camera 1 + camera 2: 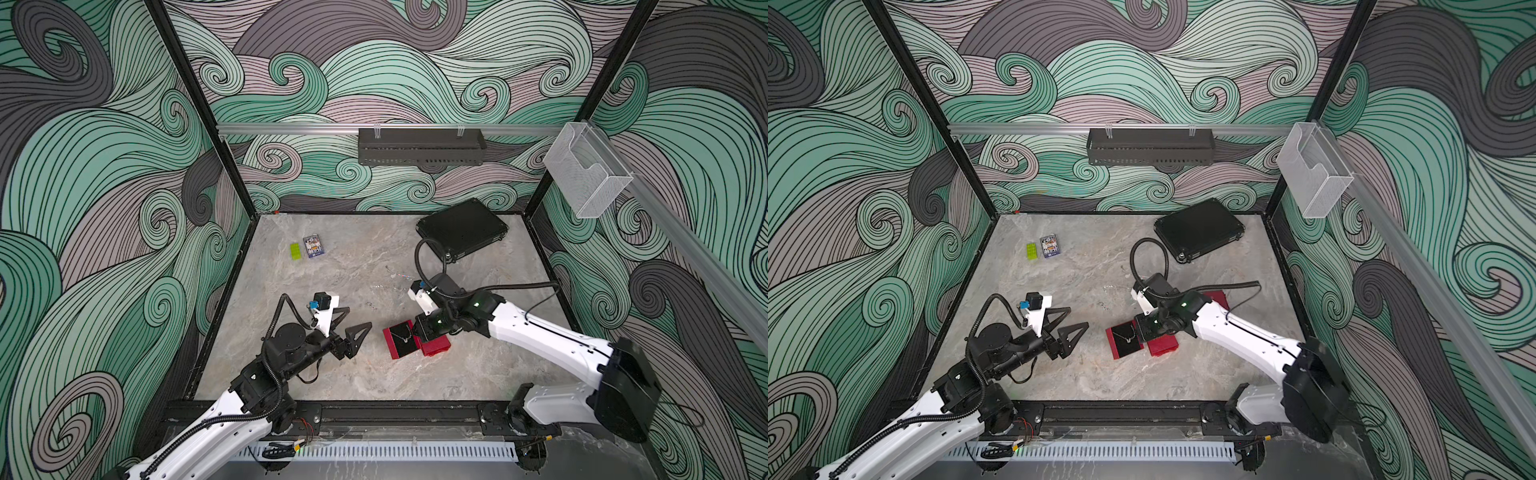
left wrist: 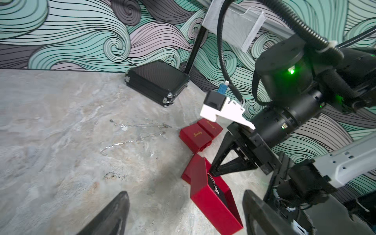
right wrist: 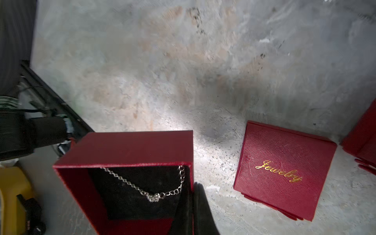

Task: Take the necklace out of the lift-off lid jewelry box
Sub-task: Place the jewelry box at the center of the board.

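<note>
One open red jewelry box (image 3: 132,148) holds the necklace (image 3: 140,190). Left fingers (image 1: 358,332) gape at nine o'clock; right fingers (image 3: 203,215), closed, sit at its three o'clock rim.

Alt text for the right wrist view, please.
An open red box holds a silver necklace on black lining. A red lid lettered Jewelry lies apart on the table; a gripper finger shows at the box's edge.

The right gripper lifts one open red cardboard jewelry box (image 3: 126,148) holding one silver chain necklace (image 3: 142,189). Three red gold-lettered lids or closed boxes lie on the tabletop: one near red lid (image 3: 284,168) and a farther red pair (image 2: 195,136). There are two loose silver chains (image 2: 142,124), one black ribbed case (image 1: 461,228), one green plastic brick (image 1: 296,251) and one printed card pack (image 1: 313,246).
</note>
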Tool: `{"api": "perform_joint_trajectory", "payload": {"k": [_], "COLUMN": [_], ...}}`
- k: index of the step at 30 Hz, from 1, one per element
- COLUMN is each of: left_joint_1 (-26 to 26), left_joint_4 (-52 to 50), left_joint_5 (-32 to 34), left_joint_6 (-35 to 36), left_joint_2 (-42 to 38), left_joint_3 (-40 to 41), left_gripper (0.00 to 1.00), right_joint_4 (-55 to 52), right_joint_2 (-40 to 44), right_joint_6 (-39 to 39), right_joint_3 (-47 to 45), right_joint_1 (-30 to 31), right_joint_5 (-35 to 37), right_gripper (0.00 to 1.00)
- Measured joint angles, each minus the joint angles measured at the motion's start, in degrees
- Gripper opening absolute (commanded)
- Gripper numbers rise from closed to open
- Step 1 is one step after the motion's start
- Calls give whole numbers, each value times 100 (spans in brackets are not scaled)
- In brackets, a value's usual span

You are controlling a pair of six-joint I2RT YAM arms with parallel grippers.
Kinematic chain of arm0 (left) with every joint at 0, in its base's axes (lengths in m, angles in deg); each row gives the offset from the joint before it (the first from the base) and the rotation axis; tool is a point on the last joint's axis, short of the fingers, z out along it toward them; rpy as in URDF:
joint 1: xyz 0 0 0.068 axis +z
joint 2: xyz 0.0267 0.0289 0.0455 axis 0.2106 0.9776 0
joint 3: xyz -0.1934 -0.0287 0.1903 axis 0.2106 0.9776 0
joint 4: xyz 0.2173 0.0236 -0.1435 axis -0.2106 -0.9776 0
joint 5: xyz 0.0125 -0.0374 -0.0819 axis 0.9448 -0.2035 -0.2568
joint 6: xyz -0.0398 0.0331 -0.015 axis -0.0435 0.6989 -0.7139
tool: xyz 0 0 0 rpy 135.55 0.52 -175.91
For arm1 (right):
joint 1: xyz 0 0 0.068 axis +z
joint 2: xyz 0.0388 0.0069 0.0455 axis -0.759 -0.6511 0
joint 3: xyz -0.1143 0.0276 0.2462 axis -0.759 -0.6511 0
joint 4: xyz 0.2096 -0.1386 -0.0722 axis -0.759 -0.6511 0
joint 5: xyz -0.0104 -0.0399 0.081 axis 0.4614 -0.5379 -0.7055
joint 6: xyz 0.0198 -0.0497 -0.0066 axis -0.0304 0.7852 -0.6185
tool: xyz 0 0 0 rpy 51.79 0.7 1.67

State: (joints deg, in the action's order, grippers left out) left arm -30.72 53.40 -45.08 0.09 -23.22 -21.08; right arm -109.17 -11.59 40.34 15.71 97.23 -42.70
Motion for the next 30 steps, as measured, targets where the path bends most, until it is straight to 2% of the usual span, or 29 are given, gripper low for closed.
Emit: {"api": "perform_joint_trajectory", "payload": {"k": [4,8,9,12,14,22,30], "left_joint_1": [0,0,0,0,0,0,0], "left_joint_4": [-181,-428,-479,-575,-601,-562,-514], "left_joint_5": [516,940,1003,1088,1108,1023,999], "left_joint_6": [-105,-245,-273,-313,-317,-310,-295], "left_joint_2": [-44,256,380,769,981,1576,1716], "left_joint_3": [168,166,162,162,162,162,164], "left_gripper": [84,83,83,83,83,83,83], "right_joint_4": [-4,11,-22,-24,-66,-452,-358], "right_joint_2": [-815,-1547,-1676,-1849,-1875,-1445,-1158], "right_joint_6": [-9,2,11,11,57,57,-439], "right_joint_3": [111,380,487,715,767,822,782], "right_joint_1": [197,310,328,369,400,542,1108], "right_joint_5": [249,350,354,450,544,745,791], "right_gripper": [0,0,5,37,44,50,52]}}
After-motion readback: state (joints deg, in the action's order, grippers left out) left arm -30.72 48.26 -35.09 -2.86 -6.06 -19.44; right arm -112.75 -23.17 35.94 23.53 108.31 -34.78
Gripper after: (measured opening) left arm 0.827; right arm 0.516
